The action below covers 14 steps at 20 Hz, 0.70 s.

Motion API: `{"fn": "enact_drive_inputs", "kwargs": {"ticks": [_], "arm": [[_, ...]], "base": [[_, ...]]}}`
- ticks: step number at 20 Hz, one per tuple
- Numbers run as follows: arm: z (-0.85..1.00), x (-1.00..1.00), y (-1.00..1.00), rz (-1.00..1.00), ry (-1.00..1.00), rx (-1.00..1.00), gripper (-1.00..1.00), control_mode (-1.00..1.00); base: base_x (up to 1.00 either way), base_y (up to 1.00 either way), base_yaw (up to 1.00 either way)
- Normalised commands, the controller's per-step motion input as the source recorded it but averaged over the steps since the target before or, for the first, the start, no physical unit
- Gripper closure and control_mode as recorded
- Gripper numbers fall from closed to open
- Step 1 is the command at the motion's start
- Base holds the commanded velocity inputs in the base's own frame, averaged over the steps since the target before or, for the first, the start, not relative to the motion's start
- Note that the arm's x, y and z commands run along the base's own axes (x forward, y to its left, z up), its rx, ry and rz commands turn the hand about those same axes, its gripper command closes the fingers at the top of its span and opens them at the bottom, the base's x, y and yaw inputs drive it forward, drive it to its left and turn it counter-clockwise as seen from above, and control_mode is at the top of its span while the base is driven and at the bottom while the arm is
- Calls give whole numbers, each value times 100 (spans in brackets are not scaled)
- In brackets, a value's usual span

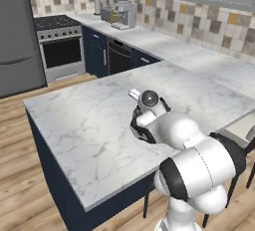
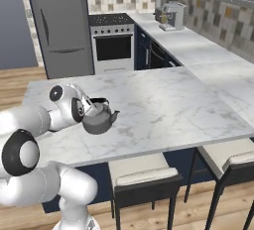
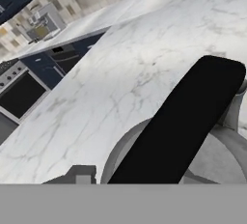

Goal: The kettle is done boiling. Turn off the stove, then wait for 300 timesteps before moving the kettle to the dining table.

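Observation:
My gripper [image 2: 93,105] is shut on the black arched handle of the small grey kettle [image 2: 99,119]. It holds the kettle low over the dining table [image 2: 173,105], near the table's front left part; I cannot tell whether the base touches the marble. In the hand view the black handle [image 3: 183,121] runs diagonally over the grey kettle [image 3: 214,162], with the dining table [image 3: 120,83] beyond. In the left base view my arm stands in front of the kettle above the dining table [image 1: 84,125]. The stove [image 1: 57,24] [image 2: 110,20] [image 3: 19,92] stands far off by the back wall.
A grey fridge [image 2: 59,26] [image 1: 17,36] stands left of the stove. A silver coffee machine [image 1: 122,15] [image 2: 171,15] sits on the marble counter [image 2: 208,45] along the tiled wall. Two cushioned stools [image 2: 144,174] [image 2: 230,159] are tucked at the table's near edge.

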Motion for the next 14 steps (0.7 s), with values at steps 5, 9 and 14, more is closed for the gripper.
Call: {"fn": "enact_drive_inputs", "kwargs": {"ticks": [5, 9, 14], "arm": [[-19, 39, -14, 0, 0, 0, 100, -100], [-21, 36, -11, 0, 0, 0, 100, -100], [-26, 33, -6, 0, 0, 0, 100, -100]], "base": [[0, 0, 0], [0, 0, 0], [0, 0, 0]]}}
